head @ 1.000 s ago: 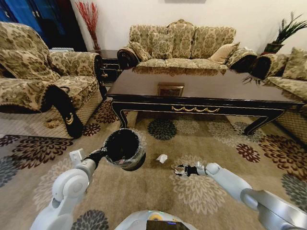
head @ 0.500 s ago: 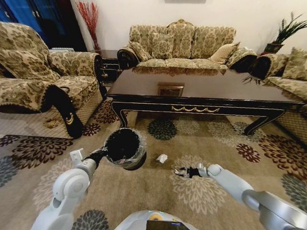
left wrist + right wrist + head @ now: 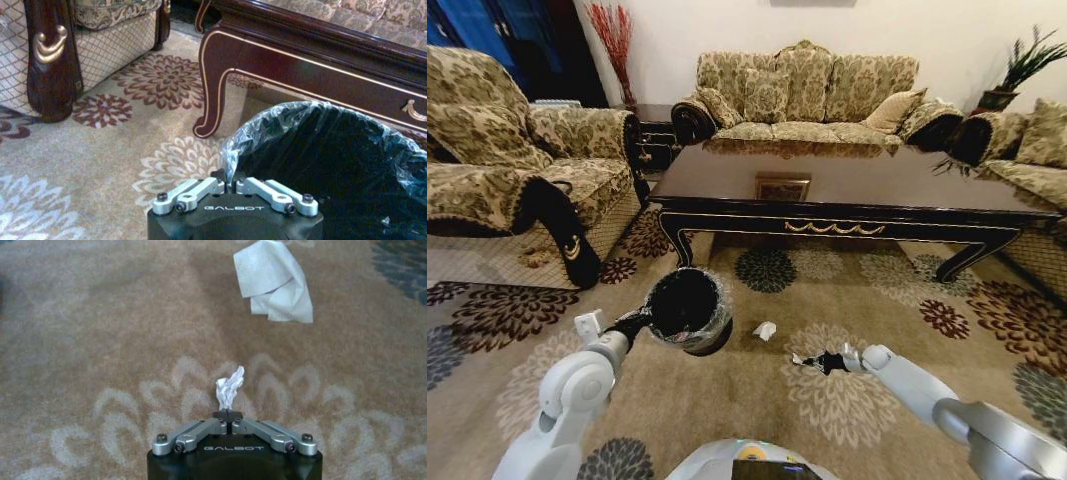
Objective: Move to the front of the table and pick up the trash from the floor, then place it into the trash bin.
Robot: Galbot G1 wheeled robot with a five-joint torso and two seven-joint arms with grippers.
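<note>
My left gripper [image 3: 639, 322] is shut on the rim of the trash bin [image 3: 689, 310], a round black bucket with a thin liner, held just above the carpet. In the left wrist view that gripper [image 3: 230, 184] pinches the liner edge of the bin [image 3: 320, 150]. My right gripper [image 3: 805, 359] hovers low over the carpet to the right of the bin, shut on a small crumpled scrap of trash [image 3: 229, 387] that sticks out past the right gripper [image 3: 229, 416]. A white paper wad [image 3: 765, 330] lies on the floor between bin and right gripper, seen again as the paper wad [image 3: 273, 282]. The dark table [image 3: 827, 190] stands beyond.
An armchair [image 3: 517, 170] stands at the left, a sofa [image 3: 807, 95] behind the table and another seat [image 3: 1037, 160] at the right. A curved table leg [image 3: 210, 90] is near the bin. Flowered carpet [image 3: 847, 290] lies open before the table.
My right gripper has drifted slightly lower and nearer to me, closing on the scrap. The bin and left arm have barely moved.
</note>
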